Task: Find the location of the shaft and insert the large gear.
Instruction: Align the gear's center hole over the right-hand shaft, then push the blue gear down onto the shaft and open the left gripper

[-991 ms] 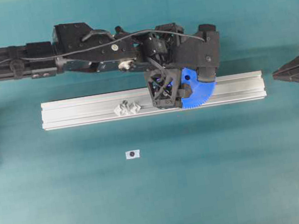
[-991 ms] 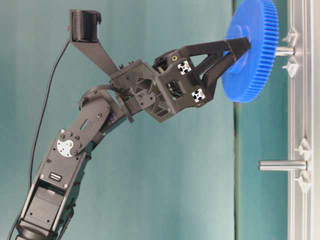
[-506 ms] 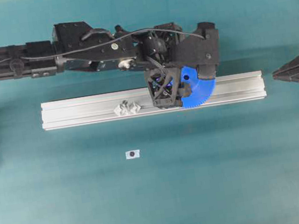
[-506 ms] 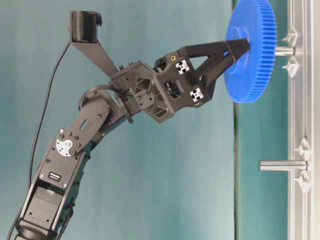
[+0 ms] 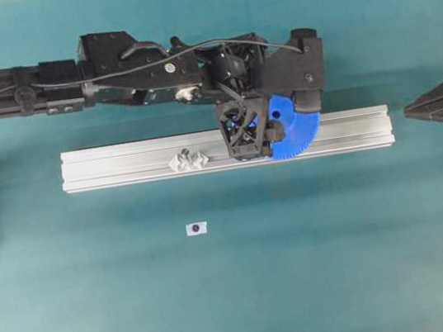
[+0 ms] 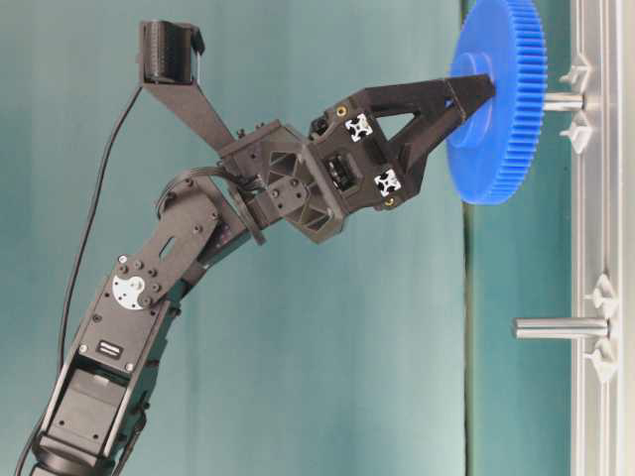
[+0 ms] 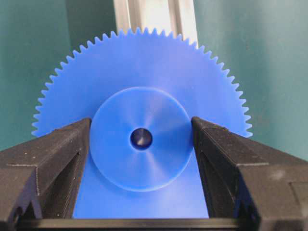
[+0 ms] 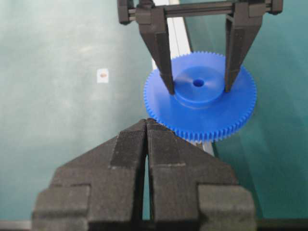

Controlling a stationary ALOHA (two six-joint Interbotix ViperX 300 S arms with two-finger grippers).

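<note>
The large gear (image 6: 496,99) is a bright-blue toothed disc, held flat over the aluminium rail (image 5: 121,164). My left gripper (image 7: 141,129) is shut on its raised hub, one finger (image 7: 67,144) on each side. The same grip shows in the right wrist view, on the gear (image 8: 199,110). The shaft (image 6: 563,100) juts from the rail into the gear's back, and its grey tip shows inside the centre hole (image 7: 141,138). In the overhead view the left gripper (image 5: 250,132) covers part of the gear (image 5: 298,133). My right gripper (image 8: 146,121) is shut and empty, well away from the gear's rim.
A second, bare shaft (image 6: 561,327) with its clear blocks (image 5: 188,159) stands further along the rail. A small white tag with a dark dot (image 5: 197,228) lies on the teal mat in front of the rail. The right arm (image 5: 442,104) rests at the rail's right end.
The left wrist has turned a little, lifting the gripper body. The gear has hardly moved and stays at the shaft's tip. The right arm is still.
</note>
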